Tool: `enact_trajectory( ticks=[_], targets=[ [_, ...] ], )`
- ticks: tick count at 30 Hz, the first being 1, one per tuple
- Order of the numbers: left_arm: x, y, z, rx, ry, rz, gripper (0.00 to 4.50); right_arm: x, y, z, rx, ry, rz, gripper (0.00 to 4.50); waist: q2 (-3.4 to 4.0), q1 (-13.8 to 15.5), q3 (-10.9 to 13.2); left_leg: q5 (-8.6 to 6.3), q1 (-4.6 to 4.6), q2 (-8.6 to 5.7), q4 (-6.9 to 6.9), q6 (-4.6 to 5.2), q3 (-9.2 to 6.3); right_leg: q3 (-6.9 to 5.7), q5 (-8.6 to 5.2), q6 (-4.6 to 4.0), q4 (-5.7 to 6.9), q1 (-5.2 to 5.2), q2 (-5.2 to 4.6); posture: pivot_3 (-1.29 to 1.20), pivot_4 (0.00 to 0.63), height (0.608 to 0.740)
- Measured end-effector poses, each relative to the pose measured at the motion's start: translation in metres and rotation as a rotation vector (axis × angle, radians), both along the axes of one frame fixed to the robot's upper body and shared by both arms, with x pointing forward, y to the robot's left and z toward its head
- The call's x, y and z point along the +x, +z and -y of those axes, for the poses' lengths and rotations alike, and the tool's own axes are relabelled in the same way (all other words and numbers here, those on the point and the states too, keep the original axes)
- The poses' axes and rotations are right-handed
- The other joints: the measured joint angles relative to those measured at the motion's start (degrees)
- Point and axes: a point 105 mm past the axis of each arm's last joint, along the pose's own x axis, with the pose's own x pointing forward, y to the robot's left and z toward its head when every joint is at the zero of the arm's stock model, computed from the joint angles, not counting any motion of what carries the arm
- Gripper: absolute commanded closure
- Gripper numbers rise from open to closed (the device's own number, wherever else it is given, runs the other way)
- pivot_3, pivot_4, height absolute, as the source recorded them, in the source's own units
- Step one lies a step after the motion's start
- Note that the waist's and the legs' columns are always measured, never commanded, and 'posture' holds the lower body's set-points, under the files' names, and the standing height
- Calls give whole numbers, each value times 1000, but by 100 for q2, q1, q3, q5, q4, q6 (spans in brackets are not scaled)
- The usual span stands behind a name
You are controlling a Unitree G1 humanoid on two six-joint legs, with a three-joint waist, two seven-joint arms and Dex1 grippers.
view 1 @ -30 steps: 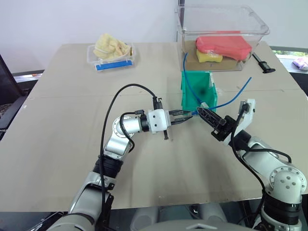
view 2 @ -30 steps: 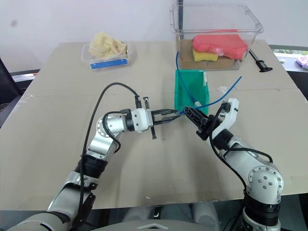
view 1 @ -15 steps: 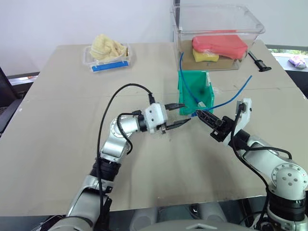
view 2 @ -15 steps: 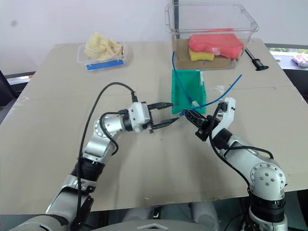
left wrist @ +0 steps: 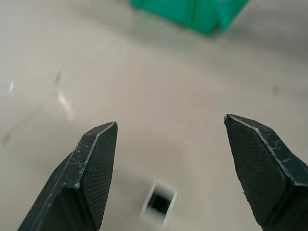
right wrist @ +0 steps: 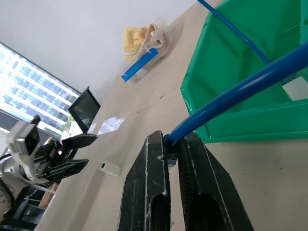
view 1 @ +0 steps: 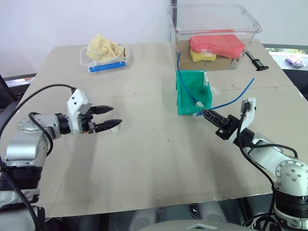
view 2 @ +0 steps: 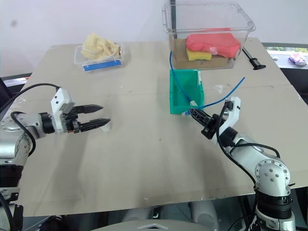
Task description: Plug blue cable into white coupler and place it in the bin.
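A beige table (view 1: 159,163) fills the head views. At left, the left gripper (view 1: 111,117) gapes empty; its wrist view reveals the white coupler (left wrist: 159,204) lying below between the fingers. At centre-right the right gripper (right wrist: 171,159) pinches the blue cable (view 1: 231,100) beside the bin (view 1: 192,94), the clamp plain in the right wrist view.

White coupler (left wrist: 159,209): blurred, dark socket just discernible. Bin (left wrist: 192,12): cut by upper edge, blurred. Blue cable (right wrist: 240,86): plug end visible at right claw (right wrist: 172,149) fingertips; far end cut by edge. Second blue cable (view 1: 185,77): lower end visible inside bin.
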Motion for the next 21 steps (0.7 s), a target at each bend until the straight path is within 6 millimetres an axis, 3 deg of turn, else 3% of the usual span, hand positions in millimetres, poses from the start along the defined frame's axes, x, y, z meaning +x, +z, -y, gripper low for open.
enact_trajectory(
  ticks=[2,6,13,16,21],
  targets=[
    [4,-9,-13,50,-1,-21,896,1,1,-2,-6,11,7,4500,-1,3,0,0,-1,0,0,0,8,-3,0,-1,0,-1,1,0,150,740],
    [10,-19,-22,139,-34,-33,896,0,0,-4,-16,17,11,4500,-2,14,-1,0,-4,1,-1,0,8,-1,1,-1,-1,-4,-2,0,150,740],
    [14,-36,-17,221,-125,-54,896,-4,-1,-2,-32,8,16,4500,-4,6,-2,-1,-15,1,-2,1,2,6,2,0,1,-18,-7,0,150,740],
    [13,-43,-13,237,-157,-68,1619,-5,-4,0,-37,-1,7,4500,-5,3,-2,-1,-15,4,-2,1,0,7,2,0,2,-18,-7,0,150,740],
    [14,-46,-11,260,-181,-65,3950,-6,-5,2,-47,-13,2,4500,-5,0,-2,-1,-13,7,-1,1,0,7,2,0,6,-18,-6,0,150,740]
  ],
)
